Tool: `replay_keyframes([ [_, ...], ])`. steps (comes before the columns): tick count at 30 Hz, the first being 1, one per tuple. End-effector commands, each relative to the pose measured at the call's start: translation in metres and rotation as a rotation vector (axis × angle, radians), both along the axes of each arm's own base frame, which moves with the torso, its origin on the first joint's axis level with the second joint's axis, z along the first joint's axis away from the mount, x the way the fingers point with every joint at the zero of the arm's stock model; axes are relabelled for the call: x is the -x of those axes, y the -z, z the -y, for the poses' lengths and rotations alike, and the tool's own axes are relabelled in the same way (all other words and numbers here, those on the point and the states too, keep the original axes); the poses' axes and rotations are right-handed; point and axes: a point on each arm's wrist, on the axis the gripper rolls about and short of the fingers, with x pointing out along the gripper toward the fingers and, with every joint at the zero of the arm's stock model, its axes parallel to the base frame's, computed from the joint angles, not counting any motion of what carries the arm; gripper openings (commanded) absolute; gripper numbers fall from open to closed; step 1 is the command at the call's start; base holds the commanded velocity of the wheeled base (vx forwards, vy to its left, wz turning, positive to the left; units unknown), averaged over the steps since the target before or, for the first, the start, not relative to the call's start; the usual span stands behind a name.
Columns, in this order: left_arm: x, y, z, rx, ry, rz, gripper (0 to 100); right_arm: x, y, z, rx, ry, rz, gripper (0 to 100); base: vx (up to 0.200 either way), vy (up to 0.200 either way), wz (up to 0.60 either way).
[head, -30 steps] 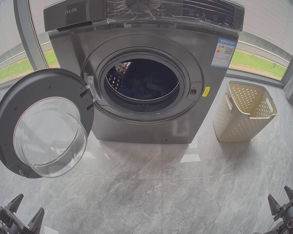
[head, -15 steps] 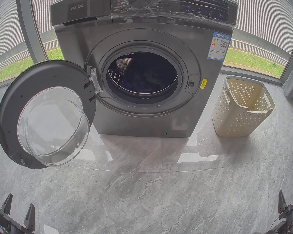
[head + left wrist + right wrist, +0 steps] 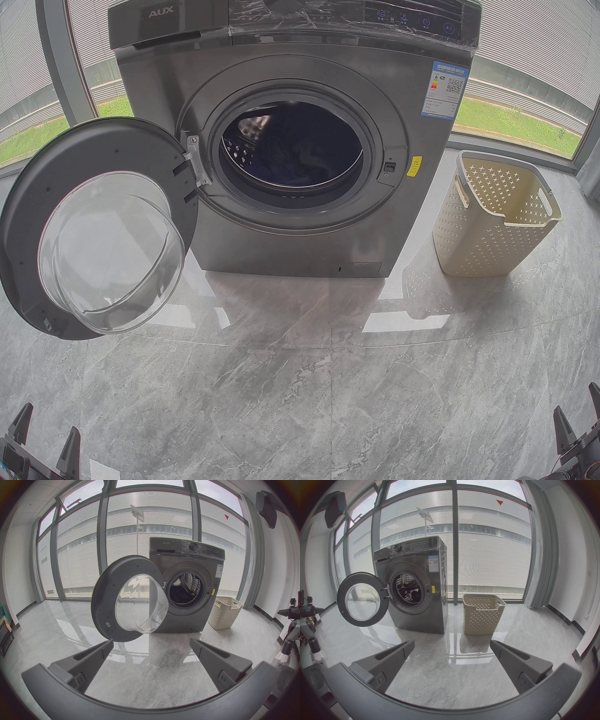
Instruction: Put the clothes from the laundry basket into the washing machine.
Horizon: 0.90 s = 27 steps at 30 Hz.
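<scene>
A grey front-loading washing machine (image 3: 294,144) stands ahead with its round door (image 3: 94,231) swung wide to the left. Dark clothes (image 3: 294,153) lie inside the drum, also seen as clothes (image 3: 410,593) in the right wrist view. A cream perforated laundry basket (image 3: 494,215) sits on the floor to the machine's right; what shows of its inside holds nothing. My left gripper (image 3: 45,434) is open at the lower left corner, far back from the machine. My right gripper (image 3: 578,415) is open at the lower right corner. Neither holds anything.
Polished grey marble floor (image 3: 325,375) stretches between me and the machine. Tall glass windows (image 3: 490,548) stand behind machine and basket. The open door juts out over the floor on the left.
The whole head view has drawn back from the machine, which now looks smaller and higher. Both grippers sit at about the same place in the picture as one second ago, still open.
</scene>
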Motion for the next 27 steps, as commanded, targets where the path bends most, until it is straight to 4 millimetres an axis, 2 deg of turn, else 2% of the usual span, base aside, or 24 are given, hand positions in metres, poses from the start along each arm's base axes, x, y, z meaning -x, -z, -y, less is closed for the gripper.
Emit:
replay_keyframes([
  [1,-0.0006,0.0047,0.0001,0.001,0.002,-0.009,100,-0.0008,0.0051,-0.0001,0.000,-0.004,-0.012,100,0.000,0.200,0.00],
  [27,-0.0006,0.0047,0.0000,0.011,-0.002,-0.009,100,-0.0008,0.0051,-0.0001,-0.002,-0.004,-0.012,100,0.000,0.200,0.00],
])
